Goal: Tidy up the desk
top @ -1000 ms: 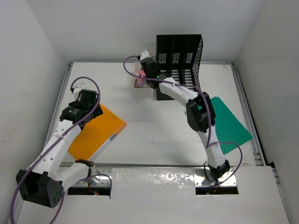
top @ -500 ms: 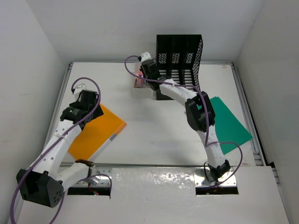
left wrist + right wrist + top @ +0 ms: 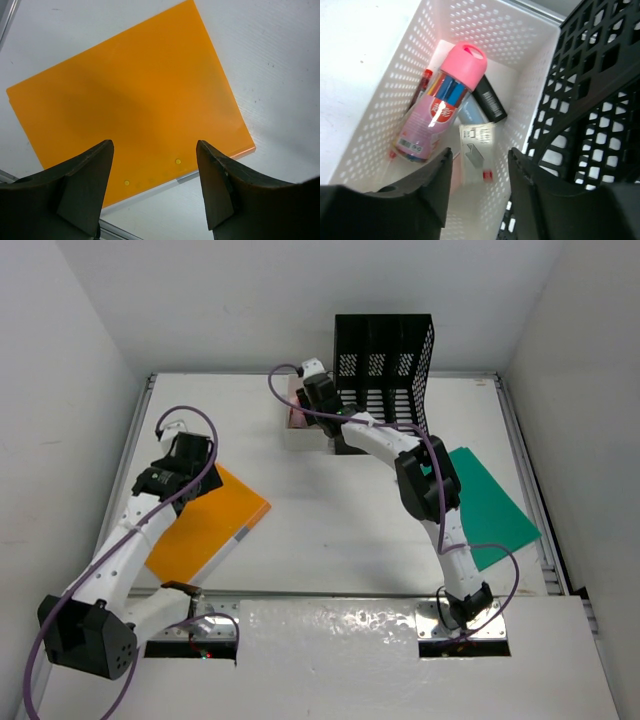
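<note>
The desk (image 3: pixel 330 510) is filling the enclosure, lying below both tools. Its near edge is sitting in plain view in front of the arm bases.

A black file rack (image 3: pixel 385 340) is standing at the far edge. A green folder (image 3: pixel 495 505) is lying flat at the right side, one corner covered by the right arm's elbow. An orange folder (image 3: pixel 130 100) is lying flat at the left side.

The left gripper (image 3: pixel 154 150) is hanging above the orange folder with its fingers spread wide and holding nothing. It is not touching the folder.

A white perforated basket (image 3: pixel 485 30) is sitting just beside the rack. In the top view the right arm is covering most of it.

The right gripper (image 3: pixel 480 152) is hovering over the basket, fingers parted and empty, with the desk showing as a bare strip to the basket's left.

Inside the basket a pink-capped tube of pens (image 3: pixel 445 100) is lying aslant, glare washing out part of its label. A black oblong object (image 3: pixel 489 102) and a small white box (image 3: pixel 476 147) are lying beside it, the box's print too small to read. A red pen (image 3: pixel 421 82) is lying partly under the tube.
</note>
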Available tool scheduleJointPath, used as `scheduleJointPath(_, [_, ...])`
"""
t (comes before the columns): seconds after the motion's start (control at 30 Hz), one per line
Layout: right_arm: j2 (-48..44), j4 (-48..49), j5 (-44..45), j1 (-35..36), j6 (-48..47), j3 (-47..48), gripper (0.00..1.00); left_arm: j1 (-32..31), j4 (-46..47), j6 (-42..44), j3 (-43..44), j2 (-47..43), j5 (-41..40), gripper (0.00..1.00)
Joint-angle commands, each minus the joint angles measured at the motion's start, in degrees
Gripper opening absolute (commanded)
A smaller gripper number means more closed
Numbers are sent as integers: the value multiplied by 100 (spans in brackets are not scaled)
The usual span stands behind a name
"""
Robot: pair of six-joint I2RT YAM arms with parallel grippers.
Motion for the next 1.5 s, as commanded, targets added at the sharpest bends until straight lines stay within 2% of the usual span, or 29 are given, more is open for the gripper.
scheduleJointPath(0.0, [-334, 132, -121, 61, -108, 115, 49, 19, 223, 19, -26, 37, 48, 65])
scheduleJointPath(0.13, [-721, 81, -287, 105, -425, 316, 65, 19, 354, 37, -44, 160, 101, 67])
scheduleJointPath(0.23, [-1090, -227, -464, 96, -557, 668, 66, 19, 591, 55, -70, 335, 136, 73])
scheduleJointPath(0.3, [-1590, -412, -421, 96, -592, 425, 64, 19, 976, 107, -70, 467, 171, 73])
scheduleJointPath(0.37, [-2064, -220, -2, 105, -618, -84, 54, 19, 1337, 125, -9, 766, 154, 69])
scheduleJointPath(0.4, [-2588, -115, 202, 105, -619, -722, 33, 19, 1661, 125, 44, 906, 84, 64])
scheduleJointPath(0.43, [-2855, 8, 421, 105, -627, -1059, 22, 19, 1821, 125, 201, 1238, 40, 46])
scheduleJointPath(0.5, [-3591, 343, 1080, 96, -645, -2102, 0, 28, 2285, 134, 430, 1635, -65, 25])
scheduleJointPath(0.53, [-3813, 448, 1274, 96, -645, -2404, 0, 45, 2375, 134, 753, 2107, -92, 0])
scheduleJointPath(0.63, [-4543, 677, 2249, 79, -540, -3495, 0, 142, 2586, 186, 1554, 3128, -48, 0])
scheduleJointPath(0.67, [-4832, 660, 2887, 79, -409, -3958, 0, 151, 2778, 282, 1895, 3557, 47, 0])
scheduleJointPath(0.77, [-5229, 511, 3960, 79, 66, -4803, 0, 168, 3148, 441, 2372, 4288, 145, 0])
scheduleJointPath(0.83, [-5572, 12, 4316, 70, 399, -5122, 0, 186, 3351, 529, 2785, 4615, 381, 0])
scheduleJointPath(0.97, [-5977, -1314, 4606, 44, 1822, -5614, 0, 282, 3826, 617, 3487, 5440, 1084, 0])
scheduleJointPath(1.0, [-6082, -1831, 4703, 43, 2034, -5676, 2, 317, 3852, 600, 3603, 5564, 1260, 0])
scheduleJointPath(1.03, [-6109, -2115, 4712, 43, 2462, -5712, 22, 327, 3957, 582, 3691, 5670, 1601, 0])
scheduleJointPath(1.07, [-6144, -2570, 4678, 35, 2588, -5747, 31, 344, 4028, 547, 3787, 5854, 1787, 0])
scheduleJointPath(1.1, [-6162, -2853, 4547, 35, 2685, -5756, 34, 344, 4115, 521, 3814, 5916, 1997, 0])
scheduleJointPath(1.13, [-6162, -3117, 4467, 35, 3034, -5730, 47, 344, 4316, 442, 3823, 6039, 2417, 0])
scheduleJointPath(1.23, [-6153, -3742, 3932, 35, 3336, -5869, 68, 344, 4764, 188, 3832, 6268, 3219, 0])
scheduleJointPath(1.37, [-6083, -4304, 3553, 35, 3863, -6107, 74, 327, 4855, -112, 3955, 6593, 3695, 0])
scheduleJointPath(1.47, [-5961, -4647, 3754, 35, 4416, -6230, 76, 327, 4907, -261, 3947, 6778, 3906, 0])
